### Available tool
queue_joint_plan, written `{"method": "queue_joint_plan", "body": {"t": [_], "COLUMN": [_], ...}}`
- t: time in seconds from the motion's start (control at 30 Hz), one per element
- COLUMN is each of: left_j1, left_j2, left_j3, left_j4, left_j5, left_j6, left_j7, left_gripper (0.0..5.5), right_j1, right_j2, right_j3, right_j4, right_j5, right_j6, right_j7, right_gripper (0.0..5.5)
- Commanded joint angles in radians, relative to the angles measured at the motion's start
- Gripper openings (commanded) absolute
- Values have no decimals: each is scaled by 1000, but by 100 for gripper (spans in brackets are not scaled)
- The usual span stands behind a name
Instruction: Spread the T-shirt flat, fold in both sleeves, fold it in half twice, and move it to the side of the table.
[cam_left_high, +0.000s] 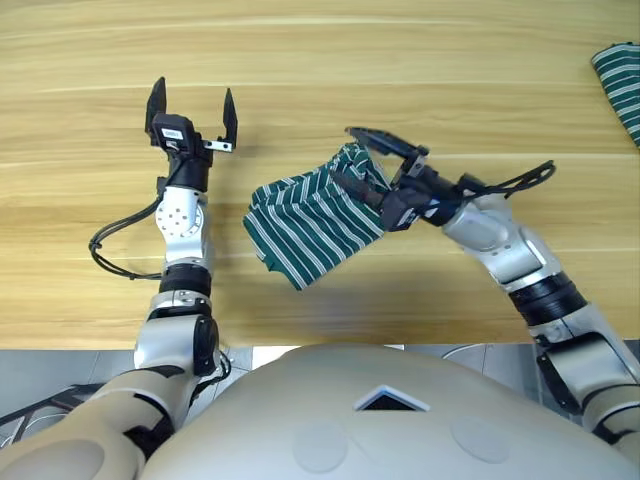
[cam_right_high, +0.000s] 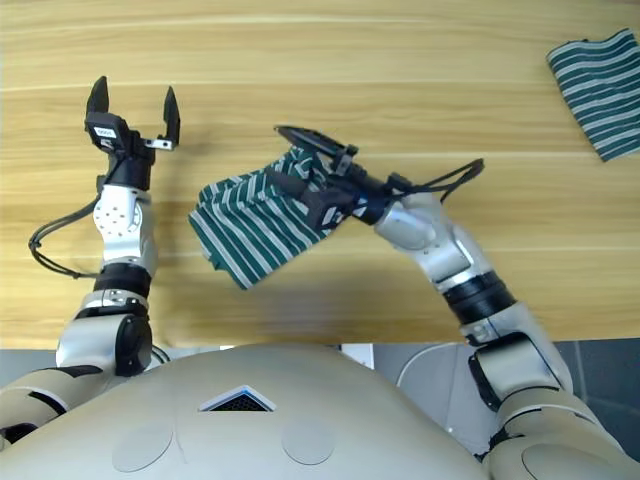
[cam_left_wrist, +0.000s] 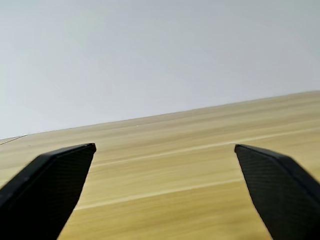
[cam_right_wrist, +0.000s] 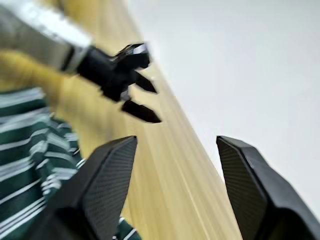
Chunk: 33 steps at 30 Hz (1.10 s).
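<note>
Since R gripper (cam_left_high: 345, 155) sits w/ jaws apart at bunched T-shirt (cam_left_high: 305, 225) edge, I judge grasp pending; L gripper (cam_left_high: 192, 108) spread wide, parked clear.

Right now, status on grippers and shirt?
Left gripper open, apart from the T-shirt. Right gripper open at its far edge. T-shirt folded up, centre. Another striped cloth far right, well clear.

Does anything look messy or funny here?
Yes. The striped T-shirt lies rumpled and crooked on the table, one corner bunched up at the right pincer, not spread flat.
</note>
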Motion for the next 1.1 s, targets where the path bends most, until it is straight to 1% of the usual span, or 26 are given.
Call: {"method": "queue_joint_plan", "body": {"t": [0.03, 0.2, 0.33, 0.43, 0.53, 0.63, 0.8, 0.97, 1.1], "left_j1": [-6, -15, -26, -33, -40, -48, -58, -74, -74], "left_j2": [5, -5, -3, -5, -11, -17, -23, -47, -53], "left_j3": [-9, -15, -13, -6, -6, -9, -6, -7, -2], "left_j4": [-37, -48, -32, -14, -9, -5, 12, 57, 77], "left_j5": [-10, -1, 3, 0, -3, 0, -2, -13, -21], "left_j6": [27, 34, 34, 33, 29, 25, 21, 17, 12], "left_j7": [-25, -27, -24, -13, -12, -14, -16, -26, -33], "left_gripper": [515, 515, 515, 515, 515, 515, 515, 515, 515], "right_j1": [24, -23, 23, 20, -25, -49, -129, -211, -293], "right_j2": [-8, 32, -13, -28, 0, 20, 101, 173, 202], "right_j3": [-3, -7, 13, 26, 4, 8, -4, -27, -103], "right_j4": [48, 143, 114, 151, 215, 269, 377, 461, 572], "right_j5": [-21, -77, -105, -146, -185, -218, -249, -218, -133], "right_j6": [6, -4, -46, -53, -22, -28, -24, -22, 4], "right_j7": [70, 96, 163, 195, 173, 163, 96, 64, 65], "right_gripper": [293, 293, 293, 293, 293, 293, 293, 293, 293]}}
